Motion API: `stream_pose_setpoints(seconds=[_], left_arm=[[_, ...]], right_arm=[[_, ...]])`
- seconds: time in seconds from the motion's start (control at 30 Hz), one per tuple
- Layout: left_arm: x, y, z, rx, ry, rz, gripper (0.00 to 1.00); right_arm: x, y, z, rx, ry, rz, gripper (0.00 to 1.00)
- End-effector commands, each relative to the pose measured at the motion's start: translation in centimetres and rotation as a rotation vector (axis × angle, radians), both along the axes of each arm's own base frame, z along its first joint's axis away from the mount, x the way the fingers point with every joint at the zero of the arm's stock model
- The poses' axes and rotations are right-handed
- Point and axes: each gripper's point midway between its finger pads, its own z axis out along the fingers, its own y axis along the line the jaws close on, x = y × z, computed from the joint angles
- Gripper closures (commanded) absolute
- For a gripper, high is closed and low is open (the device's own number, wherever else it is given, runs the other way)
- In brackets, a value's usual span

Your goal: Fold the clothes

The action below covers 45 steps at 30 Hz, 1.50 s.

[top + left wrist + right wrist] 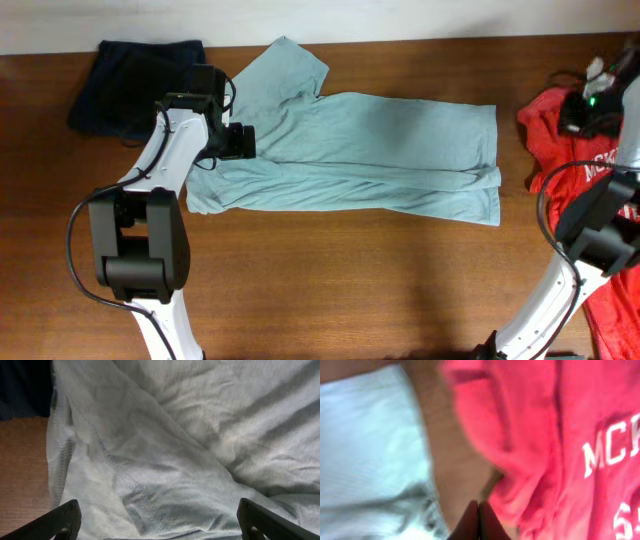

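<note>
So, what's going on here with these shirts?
It's a clothes-folding job. The left end effector hangs open, holding nothing, over the sleeve end of a pale grey-teal T-shirt stretched across the table. The right end effector is shut at the edge of a red T-shirt off to the side.

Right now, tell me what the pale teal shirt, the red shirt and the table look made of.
Pale teal T-shirt: likely soft cotton knit, matte; it creases softly and shows stitched seams. Red T-shirt: similar matte knit, crumpled, with white printed lettering. Table: wood or wood-look laminate, brown grain, slight sheen; cannot tell which.
</note>
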Motion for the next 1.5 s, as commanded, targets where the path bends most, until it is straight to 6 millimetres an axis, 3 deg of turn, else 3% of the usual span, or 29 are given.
stream_pose_setpoints(seconds=[0.0,0.17,0.23,0.3,0.37,0.43,0.53,0.67,0.87,1.03,1.27,1.47], left_arm=[[0.6,0.1,1.5,-0.009,-0.038,-0.001,0.01],[0.6,0.1,1.5,-0.009,-0.038,-0.001,0.01],[0.6,0.1,1.5,-0.009,-0.038,-0.001,0.01],[0.6,0.1,1.5,-0.009,-0.038,-0.001,0.01],[0.6,0.1,1.5,-0.009,-0.038,-0.001,0.01],[0.6,0.1,1.5,-0.009,-0.038,-0.001,0.01],[0.6,0.1,1.5,-0.009,-0.038,-0.001,0.01],[0.6,0.1,1.5,-0.009,-0.038,-0.001,0.01],[0.6,0.1,1.5,-0.009,-0.038,-0.001,0.01],[0.6,0.1,1.5,-0.009,-0.038,-0.001,0.01],[0.6,0.1,1.5,-0.009,-0.038,-0.001,0.01],[0.6,0.1,1.5,-0.009,-0.038,-0.001,0.01]], right_arm=[[2.2,6.7,3.8,0.072,-0.096,0.234,0.96],[2.9,17.4,3.7,0.113,-0.080,0.550,0.96],[2.3,22.8,3.6,0.116,-0.063,0.714,0.96],[1.7,26.5,3.5,0.116,-0.058,0.821,0.96],[0.2,32.2,3.4,0.113,-0.052,1.006,0.96],[-1.3,35.6,2.9,0.112,-0.038,1.132,0.96],[-3.2,38.6,1.6,0.121,-0.004,1.248,0.96],[-6.7,42.1,-1.8,0.147,0.068,1.452,0.96],[-10.6,44.7,-5.8,0.160,0.140,1.649,0.96],[-10.0,45.4,-7.8,0.145,0.096,1.659,0.96],[-7.0,45.0,-10.1,-0.004,0.014,1.663,0.96],[-5.7,44.9,-11.6,-0.069,-0.030,1.654,0.96]])
